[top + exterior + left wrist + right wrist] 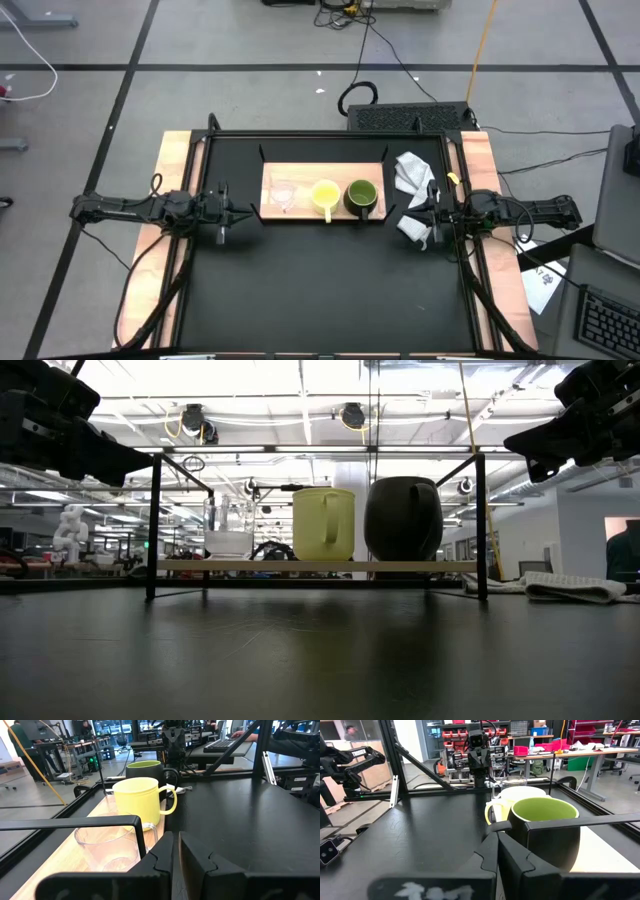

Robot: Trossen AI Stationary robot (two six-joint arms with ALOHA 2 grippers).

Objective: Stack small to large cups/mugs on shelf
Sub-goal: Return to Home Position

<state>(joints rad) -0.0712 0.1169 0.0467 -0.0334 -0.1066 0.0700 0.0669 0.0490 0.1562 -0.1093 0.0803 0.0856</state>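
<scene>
1. All 3 stand on the shelf [300,172] at the counter's [320,290] far side. One row, upright, not nested: glass cup [283,195], yellow mug [325,197], green mug [362,197] — small to large, each just beside the next. Placement looks done imo.
2. Left gripper [176,842] is off the shelf's glass-cup end, fingers together, nothing in them. Right gripper [497,842] is off the green-mug end, fingers together too, empty.
3. Nothing looks left to do; both arms already rest at home.
4. Risk, right side: the fingers sit near the green mug, so any swing toward the shelf could nudge it into the yellow mug.
5. Risk, left side: a black frame [75,824] bar runs close in front of the fingers. Lifting w/o backing off first could clip it and shake the shelf — glass cup prob. first to tip.
6. White cloth [412,172] lies near the right gripper; it could snag and drag.
</scene>
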